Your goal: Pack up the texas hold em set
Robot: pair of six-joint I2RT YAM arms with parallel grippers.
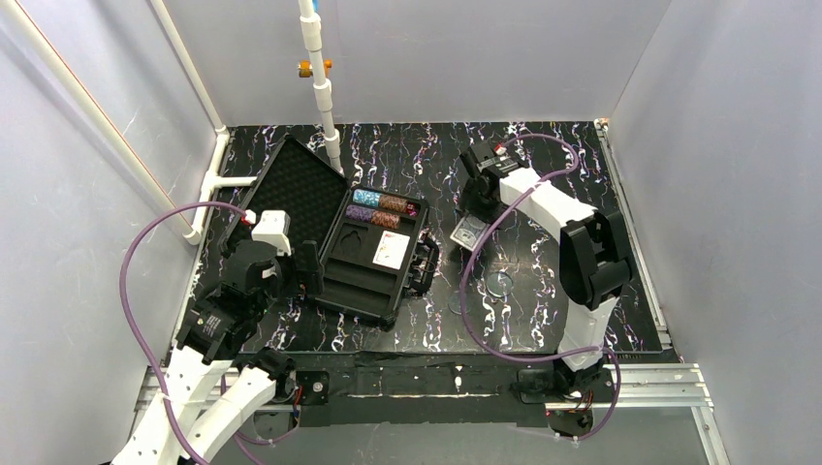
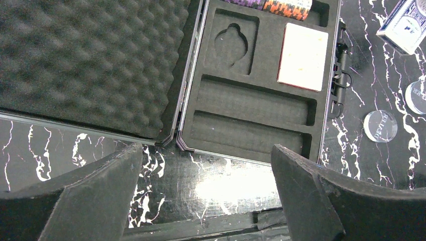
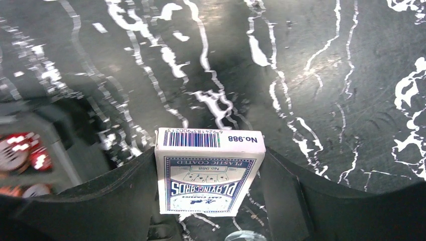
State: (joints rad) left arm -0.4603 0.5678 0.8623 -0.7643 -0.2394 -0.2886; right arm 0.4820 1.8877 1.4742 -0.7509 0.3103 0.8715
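Blue deck (image 3: pixel 208 186) is pinched between my right gripper's (image 3: pixel 210 155) jaws, right of the case (image 1: pixel 363 286). I'd lift level and seat it flat in the empty pocket (image 2: pixel 233 45). My left gripper (image 2: pixel 206 150) gapes, holding nothing.

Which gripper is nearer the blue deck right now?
Right. The right gripper holds the blue deck between its fingers; the left gripper hovers open at the near edge of the case, which lies between them.

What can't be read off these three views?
- Right wrist: chip stacks at left blurred; whether the card box is off the table, unclear.
- Left wrist: chip stacks cut by the top edge; one disc cut by the right edge.
- Top external: right arm jaws too small, dark against the black table.
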